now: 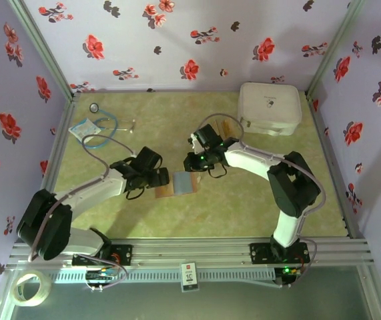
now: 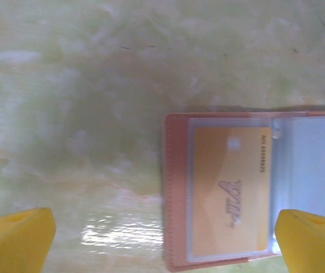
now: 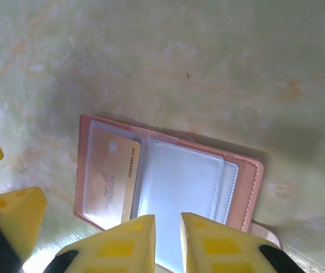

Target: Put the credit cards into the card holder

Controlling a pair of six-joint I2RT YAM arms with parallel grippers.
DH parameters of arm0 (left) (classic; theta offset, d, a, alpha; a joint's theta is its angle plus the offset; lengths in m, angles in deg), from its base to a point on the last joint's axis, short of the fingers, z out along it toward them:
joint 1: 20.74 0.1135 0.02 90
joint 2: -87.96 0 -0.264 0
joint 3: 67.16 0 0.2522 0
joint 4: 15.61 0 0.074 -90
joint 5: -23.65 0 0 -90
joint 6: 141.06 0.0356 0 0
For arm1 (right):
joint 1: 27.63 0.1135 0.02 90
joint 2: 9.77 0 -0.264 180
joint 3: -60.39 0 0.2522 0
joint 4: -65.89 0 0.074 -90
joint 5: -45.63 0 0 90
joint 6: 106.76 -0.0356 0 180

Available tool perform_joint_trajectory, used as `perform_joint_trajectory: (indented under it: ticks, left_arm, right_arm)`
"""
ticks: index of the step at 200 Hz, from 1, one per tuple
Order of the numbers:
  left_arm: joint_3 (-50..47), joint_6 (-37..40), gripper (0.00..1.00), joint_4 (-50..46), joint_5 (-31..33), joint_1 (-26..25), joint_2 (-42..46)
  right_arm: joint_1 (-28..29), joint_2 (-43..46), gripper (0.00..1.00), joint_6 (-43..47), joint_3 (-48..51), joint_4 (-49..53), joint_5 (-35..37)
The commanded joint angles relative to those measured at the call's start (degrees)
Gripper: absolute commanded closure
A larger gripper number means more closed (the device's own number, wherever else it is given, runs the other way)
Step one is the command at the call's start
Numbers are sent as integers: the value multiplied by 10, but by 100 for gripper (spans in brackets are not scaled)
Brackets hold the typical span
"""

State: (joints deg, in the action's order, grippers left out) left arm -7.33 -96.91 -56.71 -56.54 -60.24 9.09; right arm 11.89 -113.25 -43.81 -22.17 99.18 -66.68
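Top external view: the left gripper (image 1: 160,179) is hovering at the left edge of the card holder (image 1: 177,185), which is lying open and flat on the table (image 1: 243,207) between the arms; the right gripper (image 1: 193,167) is hanging over its right edge; a white case (image 1: 270,107) is sitting at the back right. Left wrist view: the fingers (image 2: 14,242) are standing wide apart, and one golden credit card (image 2: 230,193) is sitting in the holder's clear sleeve. Right wrist view: the fingers (image 3: 116,247) are standing close together, a slim gap between them, above the holder's sleeves; whether they are pinching anything cannot be told.
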Motion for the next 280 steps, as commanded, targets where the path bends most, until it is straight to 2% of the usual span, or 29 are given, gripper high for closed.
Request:
perform_joint_trajectory:
  ticks: [1,42,164,280]
  left_arm:
    - [18,-31,0,27,-5,-16,-28]
    - [39,-33,0,42,-5,-35,-76]
    - [56,-26,0,46,10,-68,-127]
    - [41,-12,0,67,16,-74,-125]
  right_arm:
    - [1,-21,88,3,-3,-12,-19]
    - [1,-45,96,8,-6,-14,-19]
    - [2,-86,99,-10,0,-51,-41]
    - [20,-105,100,-31,1,-77,-56]
